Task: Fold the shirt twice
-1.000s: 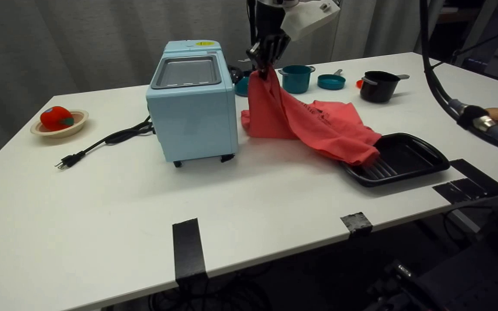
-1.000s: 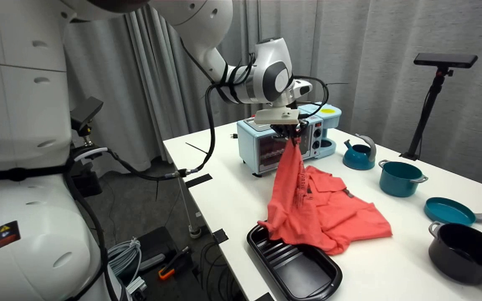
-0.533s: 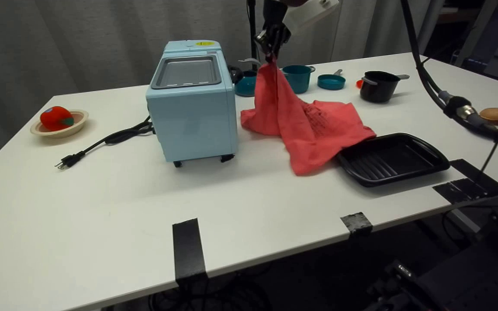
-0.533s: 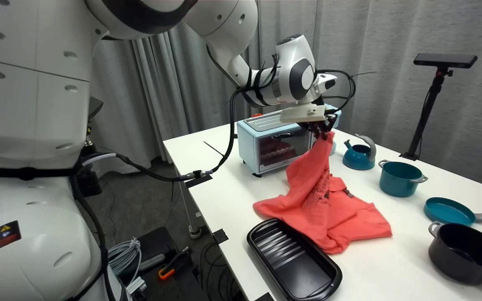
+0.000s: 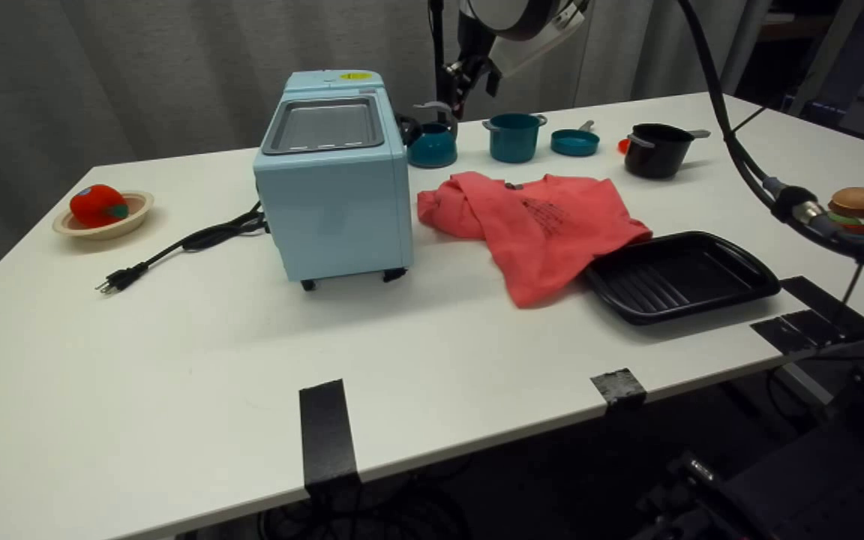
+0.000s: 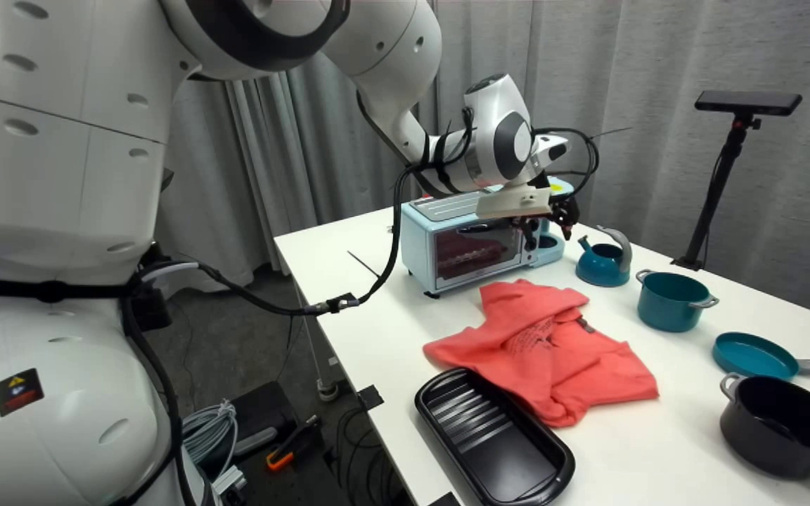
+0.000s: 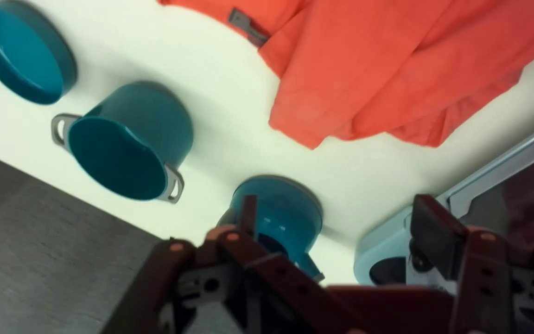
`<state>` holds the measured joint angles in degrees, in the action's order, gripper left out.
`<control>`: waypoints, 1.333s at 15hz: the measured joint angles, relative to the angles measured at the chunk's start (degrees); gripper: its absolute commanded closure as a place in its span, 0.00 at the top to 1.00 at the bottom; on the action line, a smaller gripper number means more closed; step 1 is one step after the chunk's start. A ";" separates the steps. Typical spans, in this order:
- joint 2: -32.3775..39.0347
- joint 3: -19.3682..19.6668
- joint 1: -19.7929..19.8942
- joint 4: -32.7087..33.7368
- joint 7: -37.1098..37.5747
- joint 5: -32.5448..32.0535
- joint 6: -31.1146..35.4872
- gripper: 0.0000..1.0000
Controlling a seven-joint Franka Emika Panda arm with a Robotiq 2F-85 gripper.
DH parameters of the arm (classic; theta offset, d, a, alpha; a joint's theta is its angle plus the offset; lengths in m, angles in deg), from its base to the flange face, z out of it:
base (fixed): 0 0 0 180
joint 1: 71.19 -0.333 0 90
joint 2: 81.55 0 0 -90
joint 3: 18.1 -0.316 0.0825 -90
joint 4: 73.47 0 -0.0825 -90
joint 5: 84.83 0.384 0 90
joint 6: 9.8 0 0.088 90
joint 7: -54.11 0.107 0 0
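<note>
On a white table (image 5: 177, 360), nr. the blue toaster oven (image 5: 338, 214), the red shirt (image 6: 545, 355) lies rumpled, prob. part-folded; uneven layers could make fold no. 2 crooked. Its edge apparently touches the black pan (image 6: 510, 457), so a tug may drag both. The gripper (image 7: 339, 225) hangs overhead, jaws wide apart w/ nothing btwn; swung low, it might clip the kettle (image 7: 290, 213).

Wears rounded white shells (image 6: 32, 190), pitted with grey oval recesses (image 6: 20, 127) and trimmed by a curved black band (image 6: 243, 49). Bears a dark label (image 6: 19, 391) with a yellow triangle (image 6: 16, 381). Carries black straps (image 6: 50, 290), a looping black cable (image 6: 396, 235) with a silvery connector (image 6: 317, 308), a straight-edged cream block (image 6: 510, 202), and dark gripper fingers (image 7: 480, 278) dotted with orange.
</note>
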<state>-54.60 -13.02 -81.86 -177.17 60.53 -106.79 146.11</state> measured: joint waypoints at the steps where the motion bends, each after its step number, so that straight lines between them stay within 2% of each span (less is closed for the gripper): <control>1: -0.27 -0.22 -0.07 -1.68 0.34 0.23 -0.06 1.00; 10: -6.74 -3.76 -0.07 -15.40 0.46 5.29 -6.66 1.00; 15: -8.17 -6.57 -0.07 -23.31 0.47 7.97 -7.16 1.00; 20: -7.94 -7.97 -0.14 -29.54 1.16 8.02 -6.67 1.00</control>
<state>-62.53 -21.00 -82.01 -206.72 61.70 -98.78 139.45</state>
